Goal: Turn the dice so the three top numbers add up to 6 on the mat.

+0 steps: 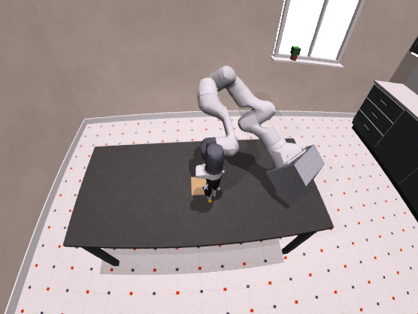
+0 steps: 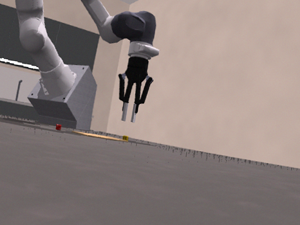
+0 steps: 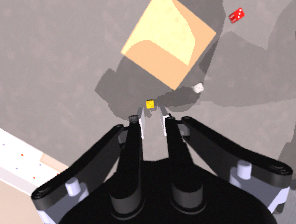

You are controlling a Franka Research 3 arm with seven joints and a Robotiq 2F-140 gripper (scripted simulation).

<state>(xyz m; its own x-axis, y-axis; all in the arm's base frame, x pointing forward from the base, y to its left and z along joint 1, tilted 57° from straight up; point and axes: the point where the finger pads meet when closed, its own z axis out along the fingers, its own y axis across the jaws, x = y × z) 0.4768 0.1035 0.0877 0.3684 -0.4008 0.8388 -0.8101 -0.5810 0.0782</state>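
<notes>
The square tan mat (image 1: 197,186) (image 2: 96,135) (image 3: 150,60) lies flat on the table. The yellow die (image 1: 210,201) (image 2: 125,138) (image 3: 150,104) lies on the table, off the mat. The white die (image 3: 198,88) lies off the mat near one corner. The red die (image 2: 58,127) (image 3: 237,15) lies off the mat, farther away, at the upper right of the wrist view. Pips on the yellow and white dice are too small to read surely. My gripper (image 2: 128,120) (image 3: 151,113) is open by a narrow gap, empty, pointing down above the table near the yellow die.
The dark table top (image 1: 131,195) carries the mat. The arm's grey slanted base (image 1: 297,176) (image 2: 81,100) stands at the table's right end in the top view. The arm hides part of the mat there. Its shadow falls across the mat and the table around it.
</notes>
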